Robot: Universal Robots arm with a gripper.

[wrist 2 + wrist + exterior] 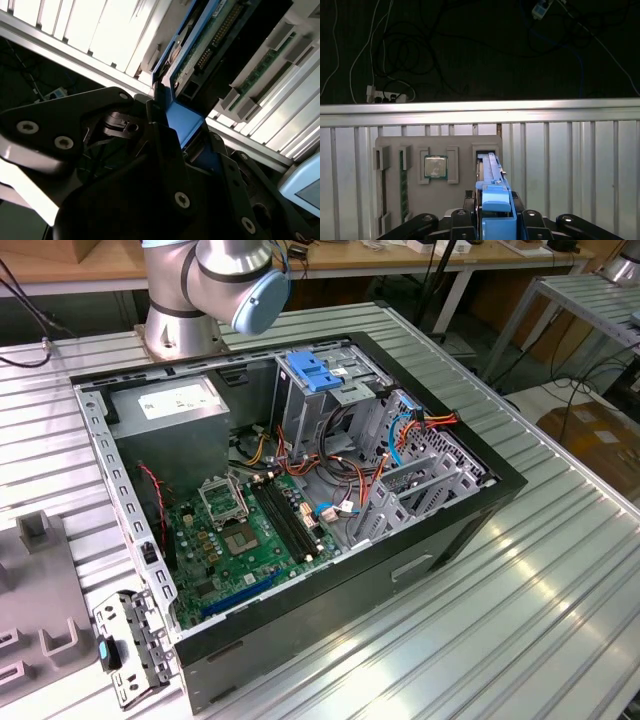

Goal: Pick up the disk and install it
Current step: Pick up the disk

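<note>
The black claw [496, 207] pinches the flat disk [490, 170] by its blue plastic rail. Ahead of the claw, the disk stands edgewise in a grey slotted tray [462, 145].

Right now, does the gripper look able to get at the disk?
Likely yes: the gripper sits right at the disk, which stands on edge in the gray tray's slot, nothing covering it.

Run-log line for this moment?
stage: pick | claw: shut on disk | disk: on edge in grey tray slot | PC case: open
</note>
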